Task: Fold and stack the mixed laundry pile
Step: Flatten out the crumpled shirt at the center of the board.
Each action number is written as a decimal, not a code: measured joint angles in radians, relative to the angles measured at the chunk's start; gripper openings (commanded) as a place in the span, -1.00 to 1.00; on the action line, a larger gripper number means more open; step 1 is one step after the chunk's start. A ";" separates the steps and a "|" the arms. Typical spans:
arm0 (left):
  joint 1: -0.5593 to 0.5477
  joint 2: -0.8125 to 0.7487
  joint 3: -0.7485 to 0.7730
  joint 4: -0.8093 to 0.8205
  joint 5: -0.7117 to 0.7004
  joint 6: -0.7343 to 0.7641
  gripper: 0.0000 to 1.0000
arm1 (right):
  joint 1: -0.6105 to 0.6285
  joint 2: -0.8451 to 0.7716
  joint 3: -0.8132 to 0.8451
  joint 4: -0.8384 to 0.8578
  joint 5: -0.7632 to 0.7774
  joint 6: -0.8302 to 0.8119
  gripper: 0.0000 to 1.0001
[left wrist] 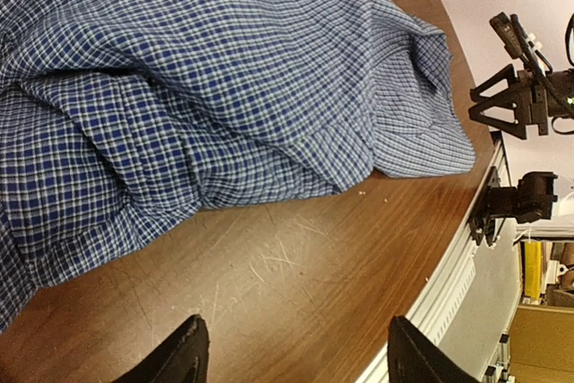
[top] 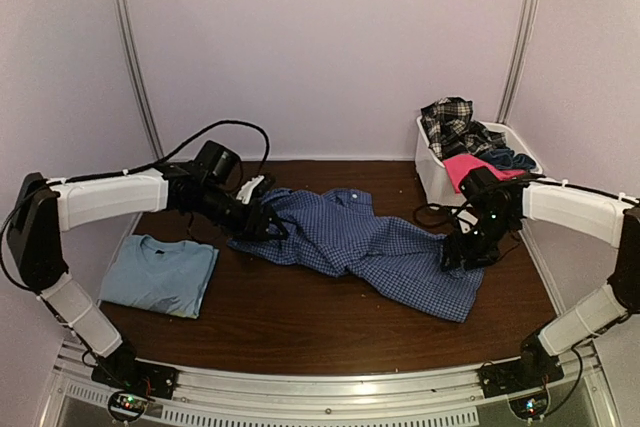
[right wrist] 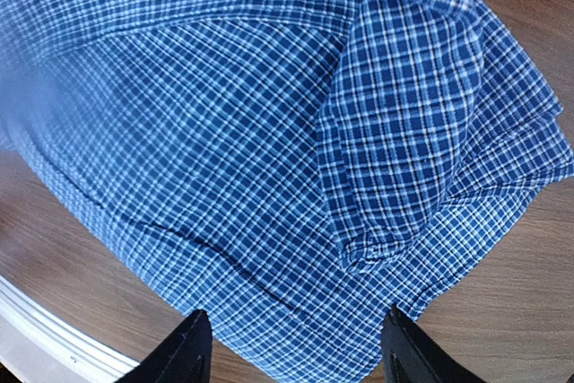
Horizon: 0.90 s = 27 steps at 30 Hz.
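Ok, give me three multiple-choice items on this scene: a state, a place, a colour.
1. The check shirt is: A folded; B spread rumpled on the table; C hanging in the air.
2. The T-shirt lies: A left of the check shirt; B on top of it; C beneath it.
3. The piece at the front of the basket is: A yellow; B green; C pink.
Key: 1 B, it sprawls creased across the wood; 2 A, it sits folded and apart at the left; 3 C, it shows bright pink over the white rim.
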 measured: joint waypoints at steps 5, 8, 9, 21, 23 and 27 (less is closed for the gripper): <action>0.010 0.103 0.006 0.044 -0.006 -0.012 0.38 | 0.000 0.049 -0.026 0.032 0.023 0.019 0.39; 0.011 0.162 0.016 0.079 0.000 -0.019 0.39 | 0.000 0.083 -0.026 0.053 0.051 0.025 0.47; 0.011 0.178 0.018 0.090 -0.004 -0.021 0.40 | 0.000 0.100 -0.025 0.061 0.064 0.026 0.49; 0.011 0.352 0.114 0.161 -0.064 -0.055 -0.43 | -0.010 0.299 0.080 0.124 0.219 0.029 0.03; 0.011 0.365 0.114 0.166 -0.061 -0.060 -0.75 | -0.014 0.317 0.108 0.128 0.245 0.016 -0.27; 0.012 0.364 0.130 0.163 -0.051 -0.046 -1.00 | -0.027 0.327 0.147 0.126 0.292 0.002 -1.00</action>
